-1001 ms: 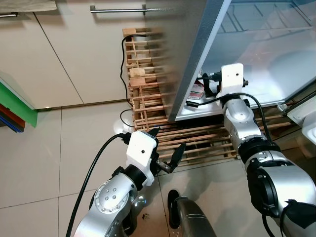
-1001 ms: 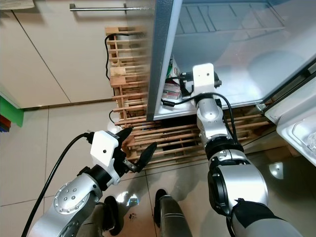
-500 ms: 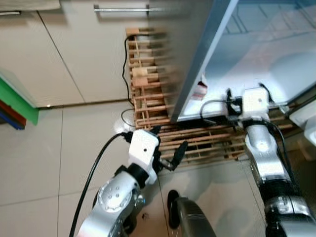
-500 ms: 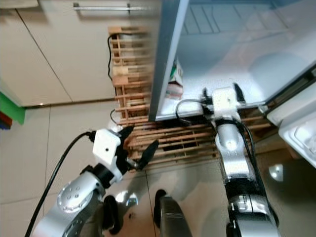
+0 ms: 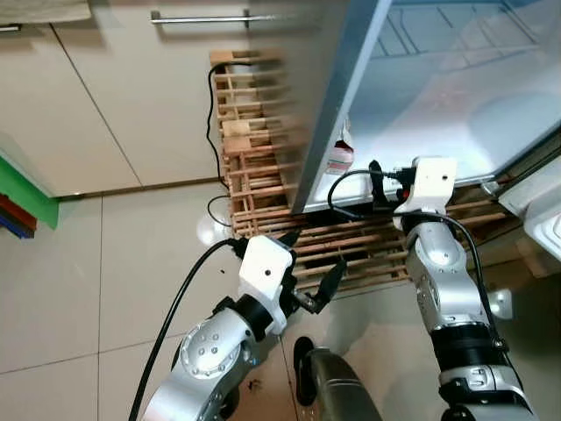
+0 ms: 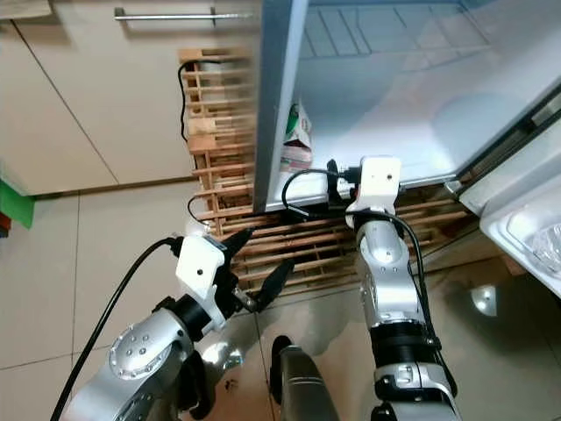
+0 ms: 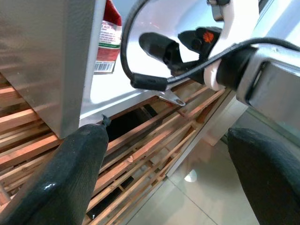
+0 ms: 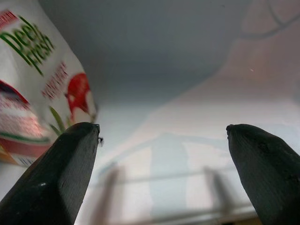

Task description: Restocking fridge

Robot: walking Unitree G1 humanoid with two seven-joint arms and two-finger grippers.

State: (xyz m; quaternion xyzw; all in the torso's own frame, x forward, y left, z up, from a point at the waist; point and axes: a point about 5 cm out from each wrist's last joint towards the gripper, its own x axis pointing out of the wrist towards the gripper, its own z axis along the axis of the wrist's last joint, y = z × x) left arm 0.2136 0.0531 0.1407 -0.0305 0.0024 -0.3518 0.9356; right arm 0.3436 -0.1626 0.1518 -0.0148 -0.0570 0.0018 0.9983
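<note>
Right hand released at the fridge's bottom shelf

The right hand [image 8: 159,154] hung empty with its fingers [image 8: 51,183] spread wide at the front edge of the fridge [image 6: 394,96] floor. The carton [image 6: 296,140] stood upright just beside it, inside the fridge near the door edge. The left hand [image 5: 311,276] was also spread, empty, over the wooden pallet [image 5: 254,167].

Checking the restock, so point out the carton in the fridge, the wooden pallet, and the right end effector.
carton [image 6: 297,136]: right eye view, printed front.
wooden pallet [image 5: 248,158]: left eye view, a slat.
right end effector [image 8: 161,140]: right wrist view, midway between fingertips.
</note>
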